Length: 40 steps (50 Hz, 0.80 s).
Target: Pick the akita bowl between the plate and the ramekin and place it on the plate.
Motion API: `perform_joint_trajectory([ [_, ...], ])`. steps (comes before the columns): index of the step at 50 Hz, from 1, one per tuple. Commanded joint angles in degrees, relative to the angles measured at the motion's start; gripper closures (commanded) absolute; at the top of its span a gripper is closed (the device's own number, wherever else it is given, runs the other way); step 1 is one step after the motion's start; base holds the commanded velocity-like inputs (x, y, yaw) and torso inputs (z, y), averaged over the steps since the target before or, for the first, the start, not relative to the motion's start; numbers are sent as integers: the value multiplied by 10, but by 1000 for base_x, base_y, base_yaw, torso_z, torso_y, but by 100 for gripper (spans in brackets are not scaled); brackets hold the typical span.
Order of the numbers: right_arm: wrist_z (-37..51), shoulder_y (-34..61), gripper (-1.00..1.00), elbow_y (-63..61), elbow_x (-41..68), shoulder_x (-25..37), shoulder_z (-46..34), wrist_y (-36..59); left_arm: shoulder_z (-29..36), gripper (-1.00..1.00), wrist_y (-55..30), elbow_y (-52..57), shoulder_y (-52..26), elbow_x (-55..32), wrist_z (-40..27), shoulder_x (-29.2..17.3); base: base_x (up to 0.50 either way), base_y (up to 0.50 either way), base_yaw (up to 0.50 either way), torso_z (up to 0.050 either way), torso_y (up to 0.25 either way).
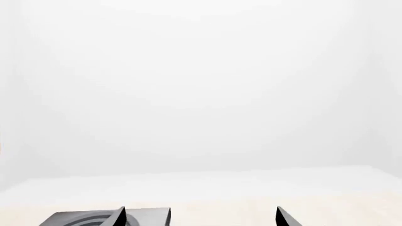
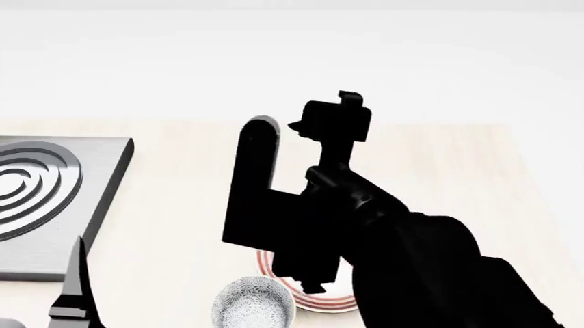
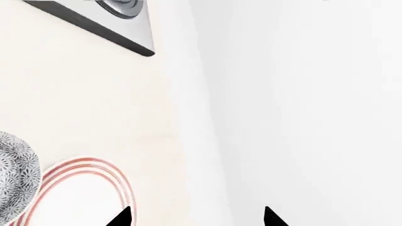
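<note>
R claw (image 3: 195,217) was raised above the plate (image 3: 82,197), tips wide apart, empty. Akita bowl (image 2: 253,304) sat just beside the plate, below the claw. Best approach: drop straight down, straddle the rim, close gently.

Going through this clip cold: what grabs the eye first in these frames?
The right arm, a black silhouette, fills the middle of the head view and hides most of the plate, red-ringed. Beside the plate sits the akita bowl, grey-speckled. A grey stove plate with concentric rings lies at that view's left.
</note>
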Motion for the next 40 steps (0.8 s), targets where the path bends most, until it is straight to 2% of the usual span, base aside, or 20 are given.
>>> perform_joint_trajectory([
  [1, -78, 50, -100, 65, -76, -29, -114, -29, -8, -100, 16, -7, 8, 13, 22, 6, 0, 0, 0, 0, 0],
  [14, -103, 49, -100, 105, -90, -49, -167, -76, -10, -100, 22, -11, 11, 9, 21, 4, 0, 0, 0, 0, 0],
  [40, -107, 28, -100, 166, -58, -86, -165, -124, -9, -100, 37, -22, 17, 5, 22, -1, 0, 0, 0, 0, 0],
])
